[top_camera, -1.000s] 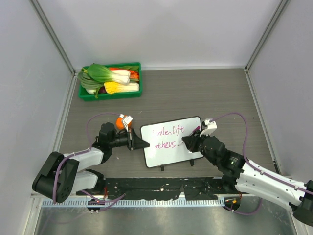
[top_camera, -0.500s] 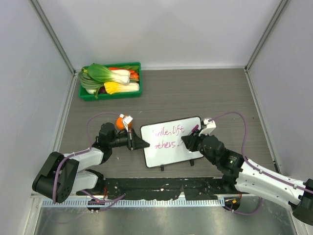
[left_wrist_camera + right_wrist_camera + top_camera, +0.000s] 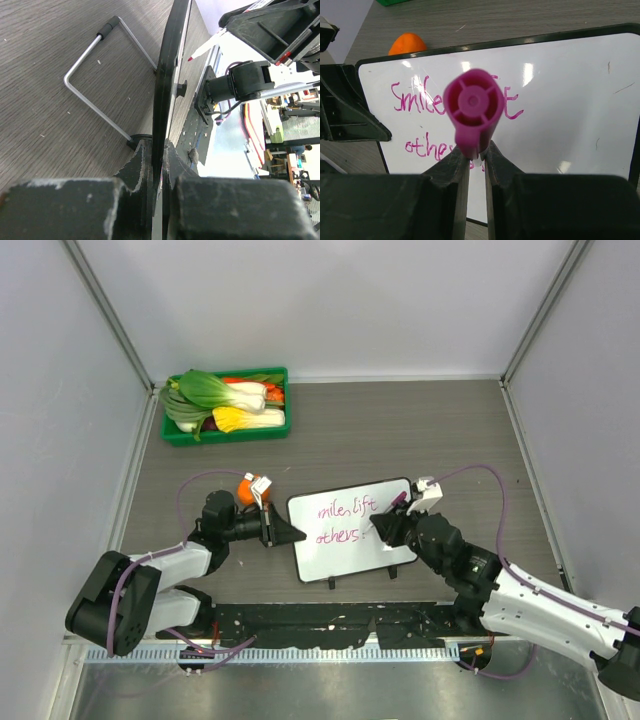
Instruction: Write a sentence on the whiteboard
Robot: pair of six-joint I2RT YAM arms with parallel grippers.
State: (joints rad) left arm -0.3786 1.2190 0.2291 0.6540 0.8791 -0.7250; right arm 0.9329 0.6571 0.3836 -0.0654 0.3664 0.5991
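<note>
The whiteboard (image 3: 345, 558) sits towards the near edge of the worktop (image 3: 420, 430), about midway along it and turned slightly, its two little black feet (image 3: 331, 583) pointing at the arm bases. From the left wrist I can see a bent wire stand (image 3: 95, 85) behind it, resting on the wood grain. The sentence (image 3: 346, 510) runs in pink across the upper left of the board, roughly "Smile, lift" over "others", leaving the lower right part white. The left gripper (image 3: 290, 533) is clamped on the board's left edge, the black frame pinched between its fingers (image 3: 141, 165). The right gripper (image 3: 384, 530) comes in over the right side and is closed around a magenta marker (image 3: 472, 110) at the end of the second line. An orange ball (image 3: 243, 491) lies just beside the left wrist. The green tray (image 3: 230, 438) of vegetables is well apart, in the far left corner.
</note>
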